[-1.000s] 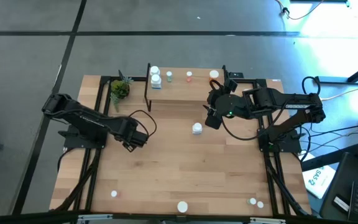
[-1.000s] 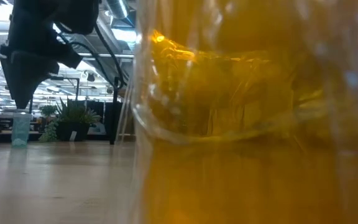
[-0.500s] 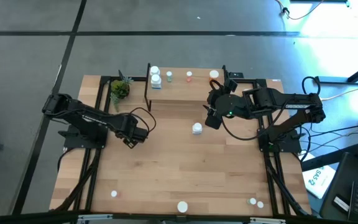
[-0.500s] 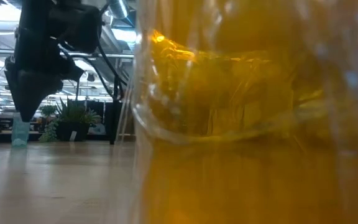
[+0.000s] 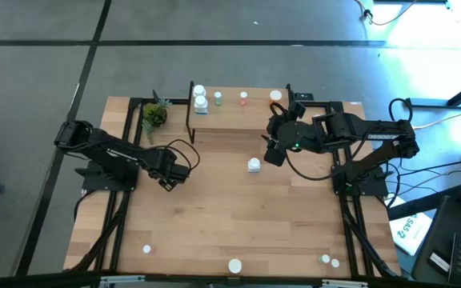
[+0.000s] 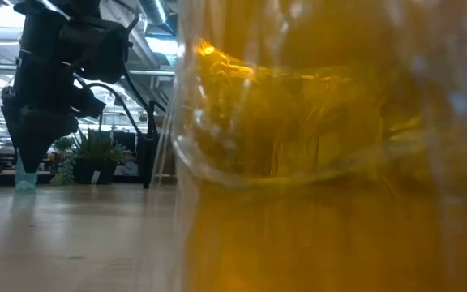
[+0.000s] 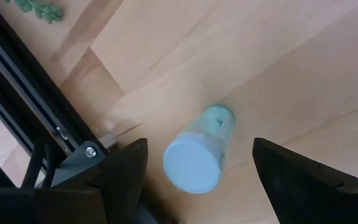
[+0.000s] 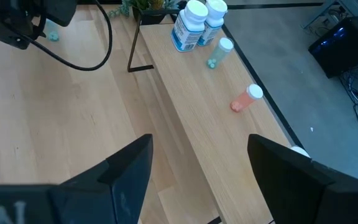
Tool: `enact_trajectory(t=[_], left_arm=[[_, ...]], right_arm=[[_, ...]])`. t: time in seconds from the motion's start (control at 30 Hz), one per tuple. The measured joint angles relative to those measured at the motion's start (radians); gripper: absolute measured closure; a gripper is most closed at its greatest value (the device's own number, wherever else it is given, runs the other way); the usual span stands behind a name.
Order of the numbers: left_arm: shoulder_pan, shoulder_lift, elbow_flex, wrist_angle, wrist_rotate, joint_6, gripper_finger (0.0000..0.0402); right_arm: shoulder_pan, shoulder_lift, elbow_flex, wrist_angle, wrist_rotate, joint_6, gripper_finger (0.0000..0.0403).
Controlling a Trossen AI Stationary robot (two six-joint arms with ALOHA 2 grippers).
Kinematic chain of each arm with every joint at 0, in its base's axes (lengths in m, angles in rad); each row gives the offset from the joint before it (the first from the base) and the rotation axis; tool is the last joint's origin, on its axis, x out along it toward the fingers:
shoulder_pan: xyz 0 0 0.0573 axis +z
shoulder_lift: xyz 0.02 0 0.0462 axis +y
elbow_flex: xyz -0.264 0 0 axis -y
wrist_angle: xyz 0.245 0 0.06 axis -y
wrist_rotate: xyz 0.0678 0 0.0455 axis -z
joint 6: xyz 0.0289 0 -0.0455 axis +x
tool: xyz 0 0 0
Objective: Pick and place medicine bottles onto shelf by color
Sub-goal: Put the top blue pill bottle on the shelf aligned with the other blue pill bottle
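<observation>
Grey floor is surrounding the worktop (image 5: 214,216). Five bottles are standing on the shelf (image 5: 238,118): two white, one green, one pink, one orange. About five are waiting on the worktop, so sorting looks half done. Left end effector (image 7: 194,186) is hovering open around a green bottle (image 7: 199,151); right end effector (image 8: 194,180) is hanging open, empty, beside the shelf.

Medicine bottles and shelf on the table

The shelf (image 5: 238,116), light wood on black legs, sits at twelve o'clock, holding two white bottles (image 8: 197,22), a pale green bottle (image 8: 219,53), a pink-red bottle (image 8: 246,98). A white-capped green bottle (image 7: 197,155) stands at nine o'clock.
</observation>
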Motion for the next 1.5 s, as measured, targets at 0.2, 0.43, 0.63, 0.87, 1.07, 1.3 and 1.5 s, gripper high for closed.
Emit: enact_trajectory(t=[0.2,0.43,0.63,0.87,1.07,1.3,1.5], left_arm=[[0.0,0.0,-0.003,0.019,0.0,0.025,0.0137],[0.0,0.0,-0.003,0.018,0.0,0.026,0.0185],[0.0,0.0,-0.003,0.018,0.0,0.026,0.0226],[-0.001,0.0,-0.003,0.032,-0.012,0.063,0.0272],[-0.001,0.0,0.009,0.052,-0.011,0.084,0.029],[-0.009,0.0,0.076,0.039,-0.011,0.107,0.029],[-0.008,0.0,0.152,0.039,-0.018,0.176,0.029]], right_arm=[[0.0,0.0,0.0,0.0,0.0,0.0,0.0139],[0.0,0.0,0.0,0.0,0.0,0.0,0.0139],[0.0,0.0,0.0,0.0,0.0,0.0,0.0139],[0.0,0.0,0.0,0.0,0.0,0.0,0.0139],[0.0,0.0,0.0,0.0,0.0,0.0,0.0139],[0.0,0.0,0.0,0.0,0.0,0.0,0.0139],[0.0,0.0,0.0,0.0,0.0,0.0,0.0139]])
